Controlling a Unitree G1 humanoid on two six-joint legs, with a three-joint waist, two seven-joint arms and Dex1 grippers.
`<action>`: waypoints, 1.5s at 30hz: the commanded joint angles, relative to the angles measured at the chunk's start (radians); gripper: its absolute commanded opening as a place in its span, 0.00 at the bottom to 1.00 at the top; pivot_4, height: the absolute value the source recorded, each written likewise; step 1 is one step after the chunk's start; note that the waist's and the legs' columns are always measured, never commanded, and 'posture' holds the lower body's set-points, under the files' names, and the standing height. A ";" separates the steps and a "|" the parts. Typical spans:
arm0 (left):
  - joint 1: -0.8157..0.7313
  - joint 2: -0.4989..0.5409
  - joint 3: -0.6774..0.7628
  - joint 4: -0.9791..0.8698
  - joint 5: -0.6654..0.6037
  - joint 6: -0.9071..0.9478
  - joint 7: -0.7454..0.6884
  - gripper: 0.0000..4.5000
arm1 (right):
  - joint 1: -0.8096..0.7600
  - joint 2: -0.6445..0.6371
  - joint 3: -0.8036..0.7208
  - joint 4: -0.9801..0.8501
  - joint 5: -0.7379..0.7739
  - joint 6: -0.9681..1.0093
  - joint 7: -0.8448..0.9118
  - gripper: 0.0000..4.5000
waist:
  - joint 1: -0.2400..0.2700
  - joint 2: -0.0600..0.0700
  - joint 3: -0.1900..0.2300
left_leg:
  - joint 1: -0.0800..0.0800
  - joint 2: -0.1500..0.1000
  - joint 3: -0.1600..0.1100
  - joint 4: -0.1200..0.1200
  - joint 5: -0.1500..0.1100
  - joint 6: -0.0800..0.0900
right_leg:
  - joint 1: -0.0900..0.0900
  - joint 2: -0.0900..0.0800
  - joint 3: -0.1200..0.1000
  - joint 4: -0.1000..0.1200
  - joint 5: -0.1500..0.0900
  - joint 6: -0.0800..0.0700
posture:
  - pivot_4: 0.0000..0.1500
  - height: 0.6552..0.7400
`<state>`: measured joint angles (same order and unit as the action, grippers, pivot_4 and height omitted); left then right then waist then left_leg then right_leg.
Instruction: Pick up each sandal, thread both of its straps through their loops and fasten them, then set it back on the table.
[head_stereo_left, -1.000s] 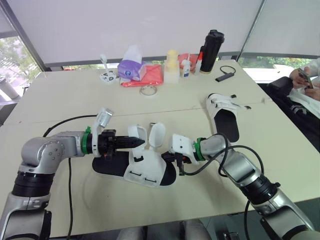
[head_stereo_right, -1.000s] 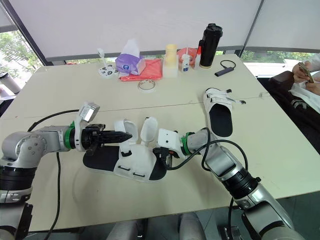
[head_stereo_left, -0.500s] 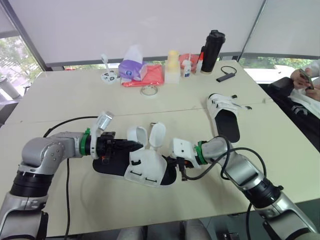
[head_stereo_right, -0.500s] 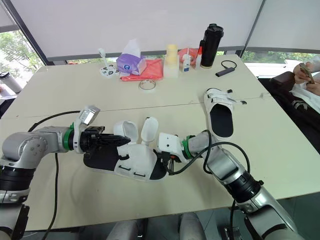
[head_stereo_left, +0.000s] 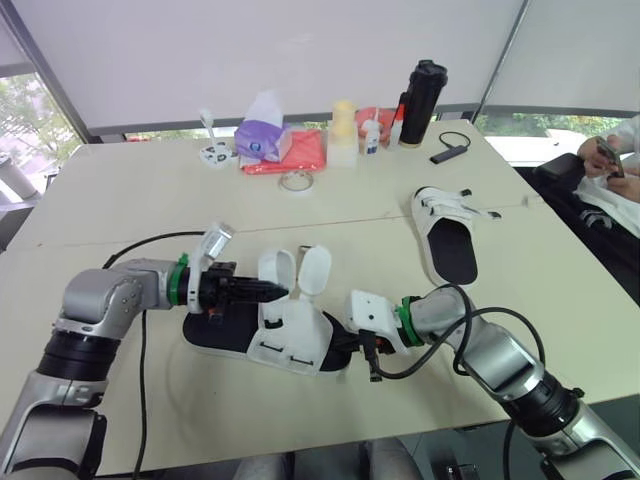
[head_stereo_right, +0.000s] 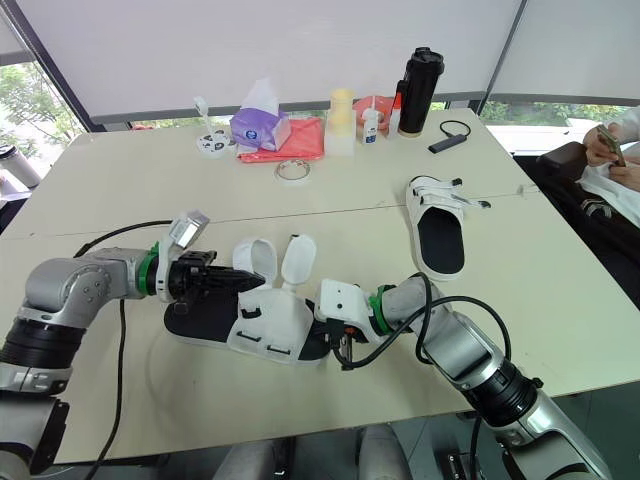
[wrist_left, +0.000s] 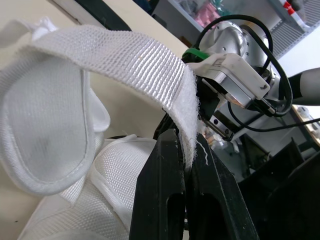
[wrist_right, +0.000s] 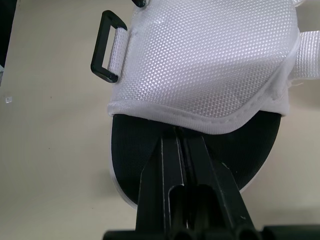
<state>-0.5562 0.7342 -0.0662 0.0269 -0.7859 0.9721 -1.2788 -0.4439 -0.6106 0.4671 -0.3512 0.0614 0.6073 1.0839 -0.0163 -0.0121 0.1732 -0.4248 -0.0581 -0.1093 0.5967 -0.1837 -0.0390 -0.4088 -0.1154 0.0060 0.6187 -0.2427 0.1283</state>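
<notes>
The near sandal (head_stereo_left: 291, 336), black sole with a white upper, lies in front of me at the table's middle. Its two white straps (head_stereo_left: 314, 270) stand up loose. My left gripper (head_stereo_left: 279, 291) comes in from the left and is shut on the end of one strap (wrist_left: 150, 65). My right gripper (head_stereo_left: 348, 349) is at the toe end, shut on nothing, its fingers resting on the black sole (wrist_right: 150, 165) by the upper. A black loop (wrist_right: 107, 60) hangs free on the upper's side. The second sandal (head_stereo_left: 447, 240) lies further back on the right, its straps lying over the upper.
At the back of the table stand a tissue pack (head_stereo_left: 262, 137), a red cloth (head_stereo_left: 300, 152), small bottles (head_stereo_left: 344, 134), a black flask (head_stereo_left: 421, 92) and a tape roll (head_stereo_left: 297, 181). A black cable (head_stereo_left: 130, 245) trails across the left. A person's hands (head_stereo_left: 605, 160) are at the far right.
My right arm has drawn a little toward the near edge, still at the toe. The left gripper keeps its hold on the strap, and the sandal has barely shifted.
</notes>
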 joint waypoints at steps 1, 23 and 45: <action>-0.020 0.001 -0.007 -0.013 0.008 -0.013 -0.030 0.01 | 0.019 -0.019 0.037 -0.004 -0.007 0.003 0.008 0.00 | 0.000 0.000 0.000 | 0.000 0.000 0.000 0.000 0.000 0.000 | 0.000 0.000 0.000 0.000 0.000 0.000 | 1.00 1.00; -0.017 -0.002 -0.131 0.069 0.135 -0.103 -0.182 0.01 | 0.013 -0.034 0.044 -0.025 -0.001 0.017 0.011 0.00 | 0.002 0.000 0.000 | 0.001 0.000 0.000 0.000 0.000 0.000 | 0.001 0.000 0.000 0.000 0.000 0.000 | 1.00 1.00; -0.109 -0.056 -0.180 0.180 0.265 -0.277 -0.308 0.01 | 0.006 -0.032 0.048 -0.014 -0.007 0.007 0.000 0.00 | 0.001 0.000 0.000 | 0.001 0.000 0.000 0.000 0.000 0.000 | 0.001 0.000 0.000 0.001 0.001 0.001 | 1.00 1.00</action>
<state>-0.6405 0.6824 -0.2591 0.2030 -0.5242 0.7094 -1.5797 -0.4486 -0.6378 0.4900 -0.3692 0.0604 0.6037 1.0830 -0.0154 -0.0123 0.1729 -0.4238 -0.0581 -0.1093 0.5971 -0.1835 -0.0387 -0.4075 -0.1153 0.0058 0.6197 -0.2417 0.1303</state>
